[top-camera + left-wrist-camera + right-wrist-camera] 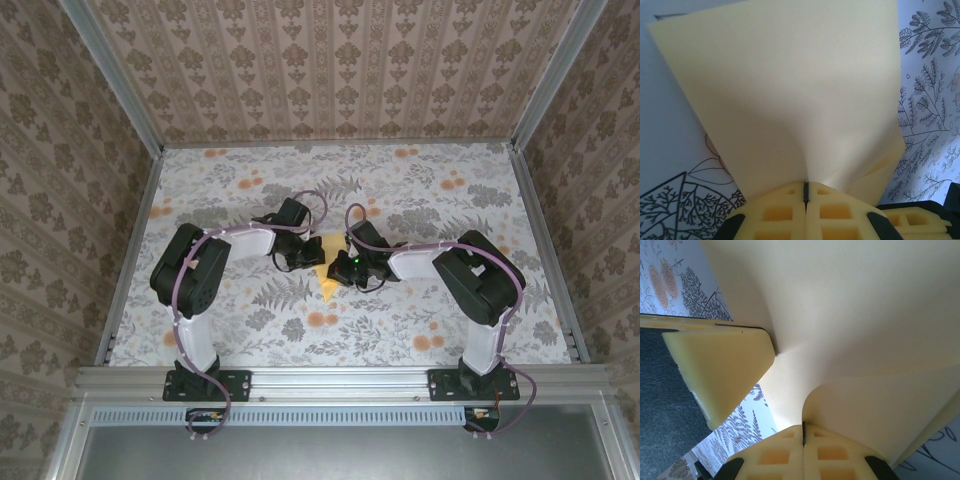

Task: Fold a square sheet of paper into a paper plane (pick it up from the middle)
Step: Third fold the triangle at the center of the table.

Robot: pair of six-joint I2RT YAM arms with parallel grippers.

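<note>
I have the left gripper (806, 192) and right gripper (803, 432) both pinched shut on the square sheet of paper (790, 90), held mid-tabletop (420, 190). The sheet is bowed, with no dart shape yet, so I judge most folds remain.

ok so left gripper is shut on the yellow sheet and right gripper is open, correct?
No. The left gripper is shut on the yellow sheet, but the right gripper is shut on it too, not open: the right wrist view shows it closed with the paper pinched in it.
</note>
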